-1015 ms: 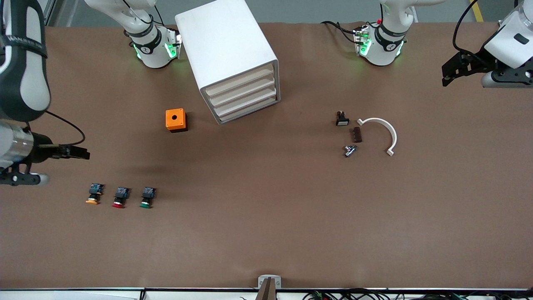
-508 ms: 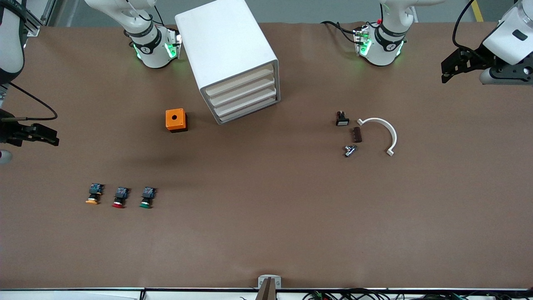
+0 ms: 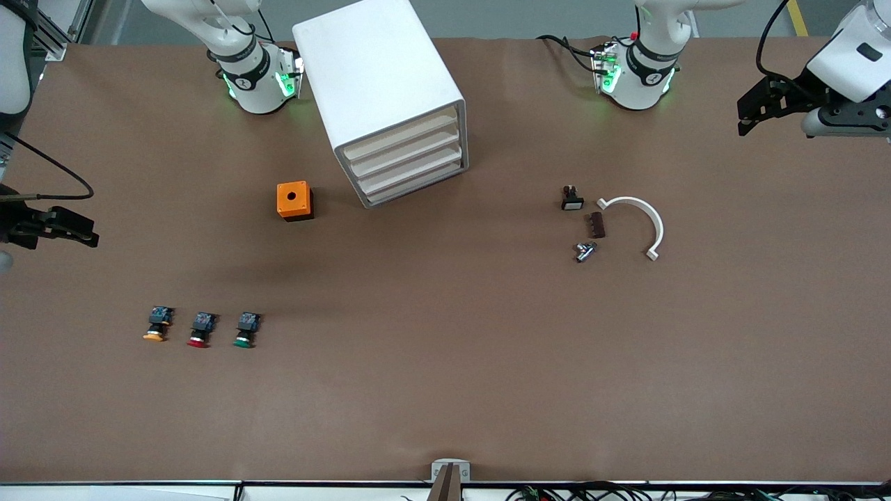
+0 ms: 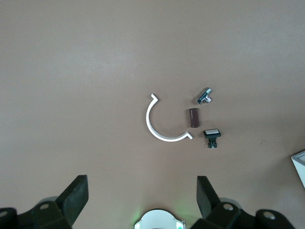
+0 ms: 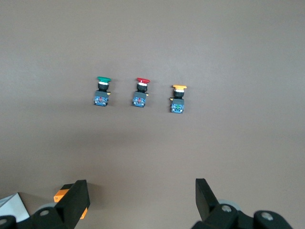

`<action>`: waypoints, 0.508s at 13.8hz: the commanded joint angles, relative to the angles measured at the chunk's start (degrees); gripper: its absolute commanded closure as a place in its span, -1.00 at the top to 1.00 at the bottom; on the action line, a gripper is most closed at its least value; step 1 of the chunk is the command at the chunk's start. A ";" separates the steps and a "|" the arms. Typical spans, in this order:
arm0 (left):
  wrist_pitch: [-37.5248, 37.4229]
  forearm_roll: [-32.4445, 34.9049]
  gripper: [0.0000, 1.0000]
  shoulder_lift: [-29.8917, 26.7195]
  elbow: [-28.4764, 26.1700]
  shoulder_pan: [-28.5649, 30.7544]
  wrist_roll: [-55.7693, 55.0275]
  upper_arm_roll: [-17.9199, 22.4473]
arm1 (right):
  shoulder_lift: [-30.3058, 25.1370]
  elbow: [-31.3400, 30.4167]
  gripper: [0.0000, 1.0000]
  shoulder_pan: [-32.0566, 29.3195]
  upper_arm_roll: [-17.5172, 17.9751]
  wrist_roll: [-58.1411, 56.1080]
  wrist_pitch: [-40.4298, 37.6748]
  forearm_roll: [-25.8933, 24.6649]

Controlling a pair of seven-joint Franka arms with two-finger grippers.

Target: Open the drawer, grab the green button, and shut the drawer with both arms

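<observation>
The green-capped button [image 3: 243,331] lies on the brown table nearest the front camera, beside a red-capped one [image 3: 200,330] and a yellow-capped one [image 3: 157,325]. It also shows in the right wrist view [image 5: 101,91]. The white drawer cabinet [image 3: 379,87] stands near the right arm's base with all its drawers [image 3: 411,164] shut. My right gripper [image 3: 87,233] hangs open and empty over the table's edge at the right arm's end; it is also open in its own wrist view [image 5: 142,200]. My left gripper [image 3: 745,118] is open and empty over the left arm's end [image 4: 143,200].
An orange box with a hole [image 3: 294,200] sits beside the cabinet. Toward the left arm's end lie a white arc piece [image 3: 644,221], a brown block [image 3: 596,225], a metal fitting [image 3: 585,251] and a small black switch [image 3: 571,199].
The right arm has moved upward. The left gripper has drifted slightly toward its base. Nothing on the table moved.
</observation>
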 commanded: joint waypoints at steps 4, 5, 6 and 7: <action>0.13 0.53 0.99 -0.24 0.10 0.35 0.41 -0.41 | -0.63 2.75 1.00 -3.12 0.17 -0.53 -7.11 4.86; 0.13 0.52 0.99 -0.15 0.19 0.35 0.40 -0.41 | -0.89 2.75 1.00 -3.21 0.17 -0.53 -8.08 4.77; 0.22 0.52 0.99 -0.15 0.28 0.35 0.32 -0.41 | -1.07 2.66 1.00 -3.21 0.08 -0.61 -8.26 4.51; 0.22 0.44 0.99 -0.15 0.45 0.52 0.32 -0.32 | -1.15 2.66 1.00 -3.38 -0.01 -0.61 -8.52 4.51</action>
